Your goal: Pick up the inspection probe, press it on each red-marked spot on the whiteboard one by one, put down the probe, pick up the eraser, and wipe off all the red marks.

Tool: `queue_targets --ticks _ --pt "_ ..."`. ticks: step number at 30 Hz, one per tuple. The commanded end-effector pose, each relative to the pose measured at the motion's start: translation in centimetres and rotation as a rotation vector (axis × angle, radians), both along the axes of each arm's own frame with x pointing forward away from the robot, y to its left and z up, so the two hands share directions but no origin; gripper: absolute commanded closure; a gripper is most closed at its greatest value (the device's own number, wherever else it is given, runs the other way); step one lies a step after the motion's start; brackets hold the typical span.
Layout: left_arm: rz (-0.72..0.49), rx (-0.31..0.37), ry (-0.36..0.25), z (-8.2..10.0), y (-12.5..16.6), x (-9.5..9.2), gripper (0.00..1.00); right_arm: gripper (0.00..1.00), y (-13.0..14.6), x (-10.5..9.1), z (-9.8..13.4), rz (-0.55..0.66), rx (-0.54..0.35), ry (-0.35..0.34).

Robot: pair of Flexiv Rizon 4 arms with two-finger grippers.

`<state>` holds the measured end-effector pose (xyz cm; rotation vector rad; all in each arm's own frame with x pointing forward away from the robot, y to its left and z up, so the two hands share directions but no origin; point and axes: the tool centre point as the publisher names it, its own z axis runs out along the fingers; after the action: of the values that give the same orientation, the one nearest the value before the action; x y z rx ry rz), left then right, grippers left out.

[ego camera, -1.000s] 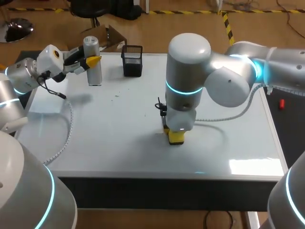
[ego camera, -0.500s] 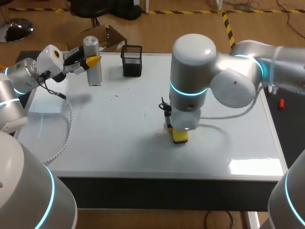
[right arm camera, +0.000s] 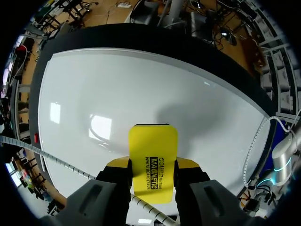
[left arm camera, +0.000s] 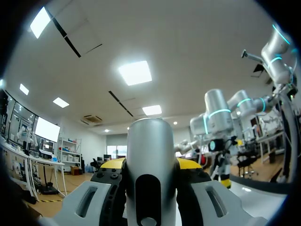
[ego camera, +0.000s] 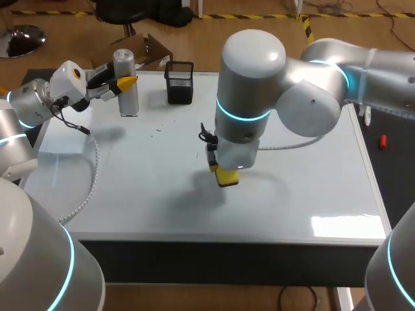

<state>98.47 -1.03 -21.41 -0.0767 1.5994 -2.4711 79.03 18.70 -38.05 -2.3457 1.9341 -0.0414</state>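
The silver cylindrical probe (ego camera: 127, 87) is upright at the whiteboard's (ego camera: 130, 175) far left, with my left gripper (ego camera: 123, 83) shut on it. In the left wrist view the probe (left arm camera: 150, 160) fills the gap between the yellow-tipped fingers (left arm camera: 112, 165). My right gripper (ego camera: 225, 170) points down at the middle of the board, shut on the yellow eraser (ego camera: 226, 176). In the right wrist view the eraser (right arm camera: 153, 162) is clamped between both fingers, facing the bare white surface (right arm camera: 117, 94). A few faint dark specks (ego camera: 157, 130) lie left of the eraser; I see no clear red marks.
A black mesh holder (ego camera: 180, 82) stands at the far edge, just right of the probe. A grey cable (ego camera: 87, 188) from my left arm loops over the board's left side. The right arm's cable (ego camera: 305, 144) hangs over the board to the eraser's right.
My right gripper first edged right, then lifted off the board and moved left with the eraser in it. The left arm and probe have not moved.
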Motion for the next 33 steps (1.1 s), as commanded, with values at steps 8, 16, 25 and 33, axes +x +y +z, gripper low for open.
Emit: queue_targets --ticks 8,16,25,33 --pt "0.001 0.000 -0.002 0.1 0.0 0.0 1.00 1.00 3.7 0.5 -2.6 0.057 -0.023 0.041" --pt "0.001 0.000 -0.002 0.1 0.0 0.0 1.00 1.00 4.2 0.1 -4.6 0.068 -0.036 0.093" --pt "0.001 0.000 -0.002 0.1 0.0 0.0 1.00 1.00 3.6 -0.4 -6.7 0.049 -0.045 0.139" --pt "0.001 0.000 -0.002 0.1 0.0 0.0 1.00 1.00 2.1 -0.6 -7.9 0.014 -0.067 0.142"
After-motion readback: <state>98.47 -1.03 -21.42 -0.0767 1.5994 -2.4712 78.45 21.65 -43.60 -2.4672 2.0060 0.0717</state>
